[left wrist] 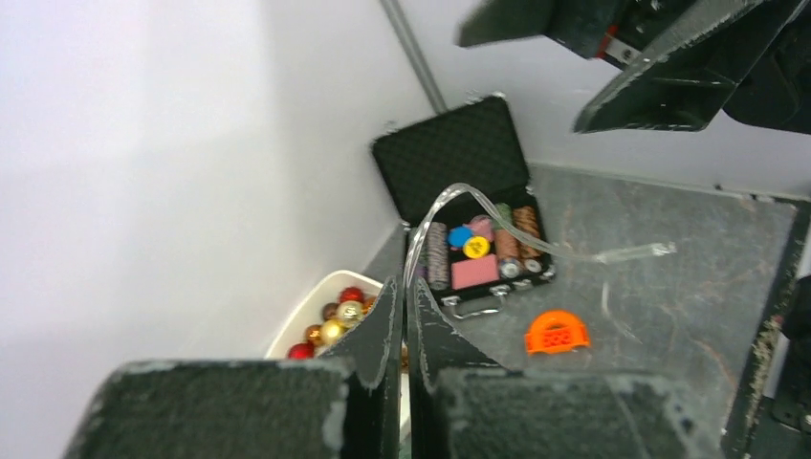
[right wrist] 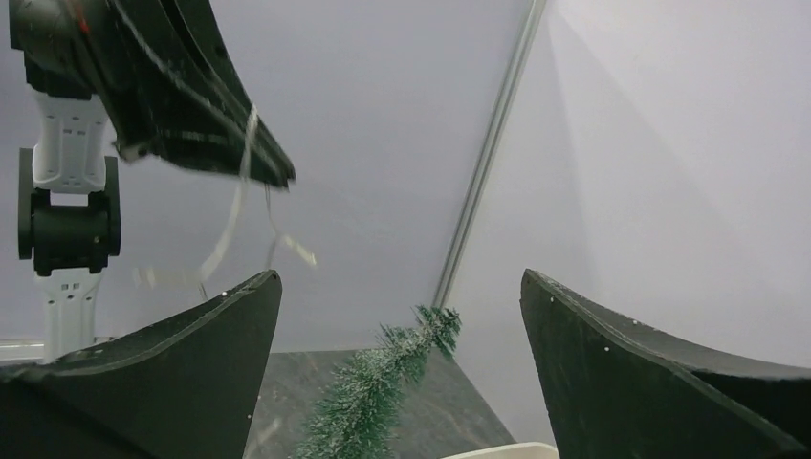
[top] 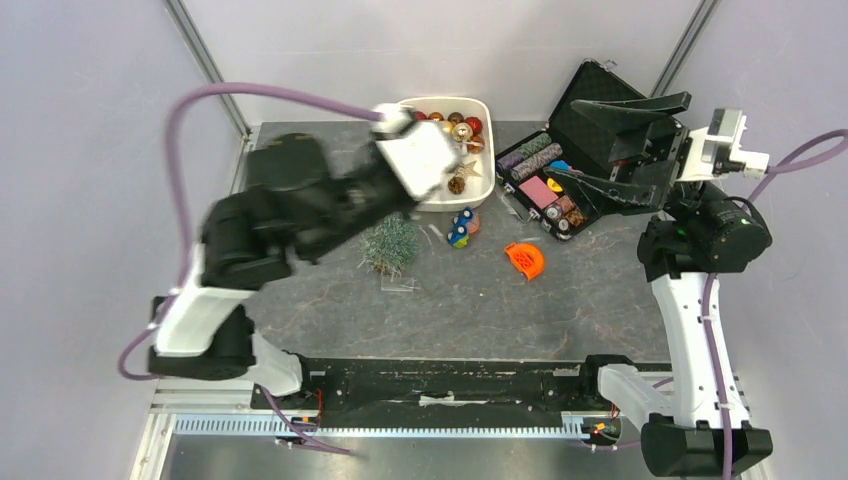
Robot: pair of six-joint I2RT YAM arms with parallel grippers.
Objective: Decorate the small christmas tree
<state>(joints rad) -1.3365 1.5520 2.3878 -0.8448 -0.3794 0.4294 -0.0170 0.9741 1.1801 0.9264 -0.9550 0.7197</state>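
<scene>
1. The left pincer (left wrist: 405, 287) is clenched. Its tips nip a thin clear strip (left wrist: 459, 188) that loops up and trails off to the right. It may be a ribbon or a hanging loop; the view is too poor to tell which.
2. This pincer hangs over the white tub (top: 450, 99) of baubles at the far side of the counter (top: 480, 310).
3. The small christmas tree (top: 390, 243) is on the counter just near of the tub, partly under the left forearm. It seems to stand upright on its clear base, with its long axis vertical.
4. The tree therefore lies near and slightly left of the left pincer, so the left arm is much the nearer one.
5. The right pincer (right wrist: 399, 275) is released, spread wide and empty. It hovers over the black case (top: 600, 85) at far right, with the tree well apart to its left.
</scene>
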